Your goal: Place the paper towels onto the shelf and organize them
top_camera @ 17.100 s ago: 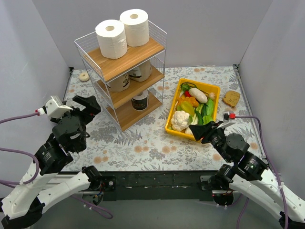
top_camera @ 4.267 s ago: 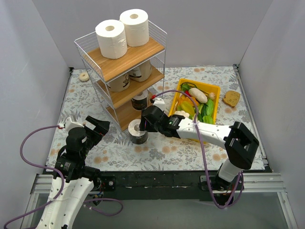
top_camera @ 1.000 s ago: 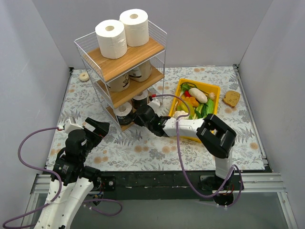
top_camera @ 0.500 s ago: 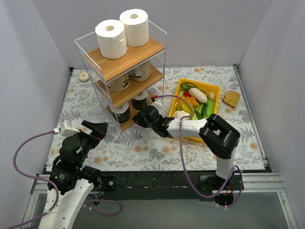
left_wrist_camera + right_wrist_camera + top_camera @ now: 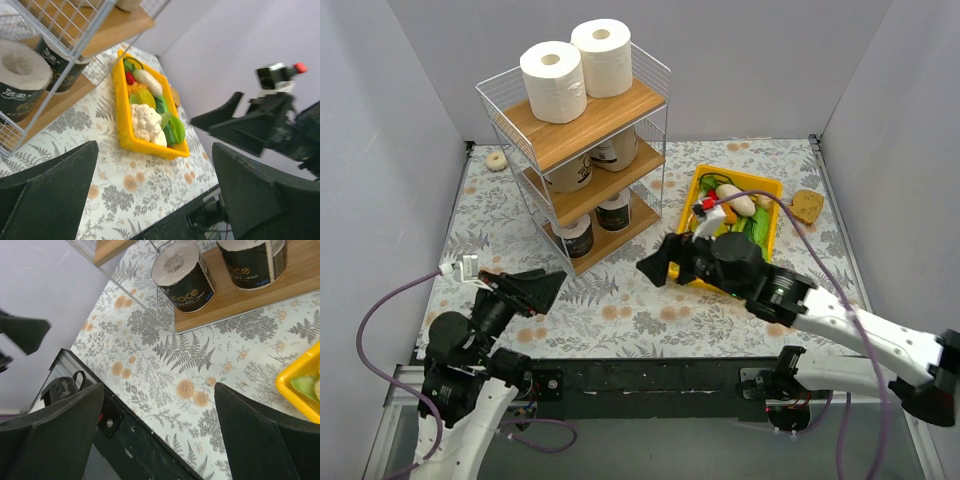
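Note:
The shelf [image 5: 610, 115] stands at the back left. Two white paper towels [image 5: 553, 80] sit on its top board. Two tan rolls [image 5: 570, 172] are on the middle board, and two black rolls [image 5: 577, 237] stand upright on the bottom board [image 5: 240, 302]. My right gripper [image 5: 663, 262] hovers open and empty in front of the shelf, well clear of the black rolls [image 5: 182, 275]. Near the table's front left, my left gripper [image 5: 542, 290] is open and empty too. It points right, past the front of the shelf.
A yellow bin [image 5: 760, 180] of vegetables lies right of the shelf, close behind my right arm. A bread slice [image 5: 807, 206] is at the far right. A small beige ring [image 5: 497, 159] lies left of the shelf. Grey walls close in the table.
My right gripper opened and pulled back from the bottom tier toward the near right, leaving the black roll standing there. The left arm dropped slightly toward the front edge.

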Tool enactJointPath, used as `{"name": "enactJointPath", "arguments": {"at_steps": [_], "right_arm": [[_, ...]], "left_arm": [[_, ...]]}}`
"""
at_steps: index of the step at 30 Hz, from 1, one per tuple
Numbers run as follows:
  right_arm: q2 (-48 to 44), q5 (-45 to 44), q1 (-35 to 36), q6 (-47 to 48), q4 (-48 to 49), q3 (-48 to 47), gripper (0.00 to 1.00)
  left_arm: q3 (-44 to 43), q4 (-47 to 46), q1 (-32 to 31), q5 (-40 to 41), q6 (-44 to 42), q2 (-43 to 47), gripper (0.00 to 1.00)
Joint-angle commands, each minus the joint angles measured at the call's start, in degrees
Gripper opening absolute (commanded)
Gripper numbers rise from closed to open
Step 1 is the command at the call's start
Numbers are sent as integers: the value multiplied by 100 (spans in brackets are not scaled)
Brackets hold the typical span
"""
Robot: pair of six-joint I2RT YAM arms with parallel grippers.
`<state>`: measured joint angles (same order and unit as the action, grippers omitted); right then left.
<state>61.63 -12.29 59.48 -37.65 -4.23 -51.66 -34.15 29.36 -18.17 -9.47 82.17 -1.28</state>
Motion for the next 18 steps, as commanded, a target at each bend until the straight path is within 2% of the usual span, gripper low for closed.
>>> {"name": "enactJointPath", "arguments": {"at_steps": [1, 3, 7, 12, 18], "right_arm": [[-1423, -360, 72, 136, -1526, 227, 98], [-2100, -642, 72, -40, -2185, 209, 99], [-3197, -915, 72, -76, -2662, 270, 99], [-3789, -1293, 72, -58, -2986, 253, 99], [-3965, -1188, 72, -6, -3110, 147, 99]], "left_arm": [[-258, -186, -11, -1003, -351, -917, 98], [-364, -186, -11, -1328, -386, -1198, 98], [-320, -378, -19, -1408, -246, -1235, 98], [-224, -440, -11, -1320, -149, -1120, 98], [-276, -335, -19, -1373, -157, -1138, 98]]}}
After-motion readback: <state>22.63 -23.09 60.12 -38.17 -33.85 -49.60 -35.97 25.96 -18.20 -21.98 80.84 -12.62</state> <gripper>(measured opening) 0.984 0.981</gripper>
